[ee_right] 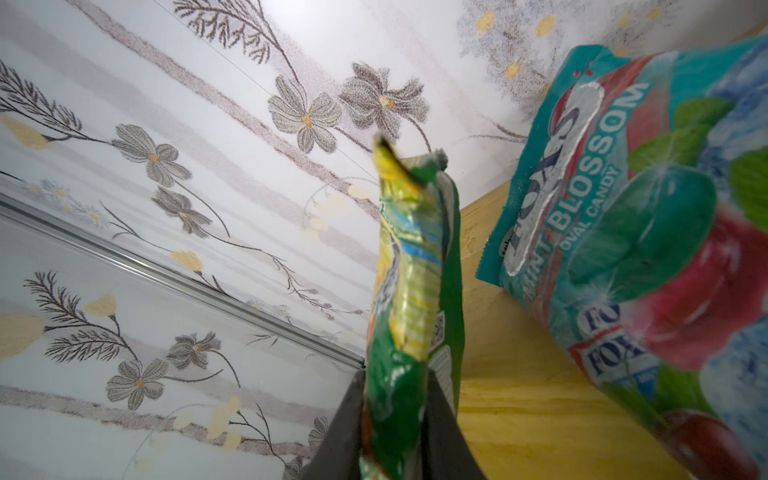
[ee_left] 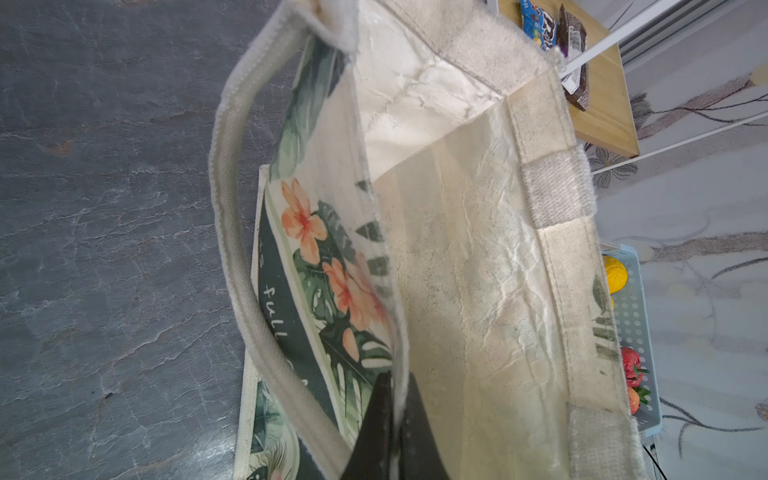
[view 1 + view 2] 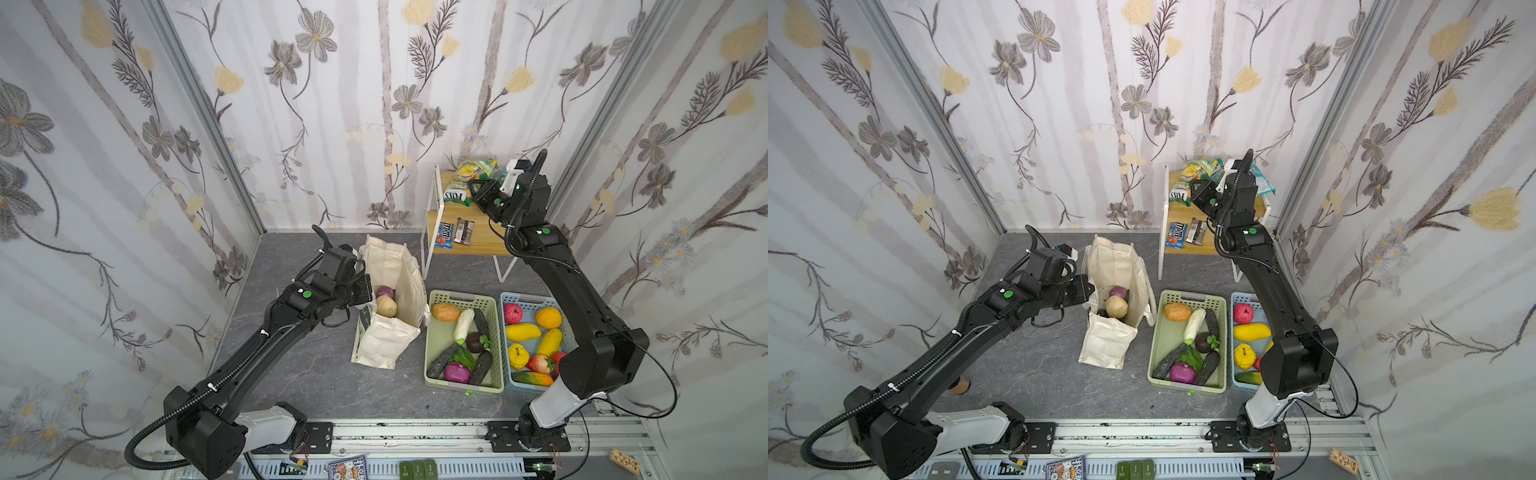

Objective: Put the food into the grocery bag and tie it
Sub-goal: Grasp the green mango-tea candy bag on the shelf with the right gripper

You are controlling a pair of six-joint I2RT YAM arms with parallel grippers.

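Grip check. Left claw (image 2: 395,384) pinched tight on the grocery bag (image 2: 478,270) at its rim, I reckon to keep its mouth open. Right claw (image 1: 395,380) nearly closed around the yellow-green packet (image 1: 415,266), which stands between its jaws; hold looks firm, though blur leaves me unsure.

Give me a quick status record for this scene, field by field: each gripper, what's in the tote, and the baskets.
left gripper: shut on the rim of the grocery bag
right gripper: shut on the yellow-green snack packet, at the wooden shelf
in the bag: purple onion, potato
handles: not tied
green basket: holds toy vegetables
blue basket: holds toy fruit
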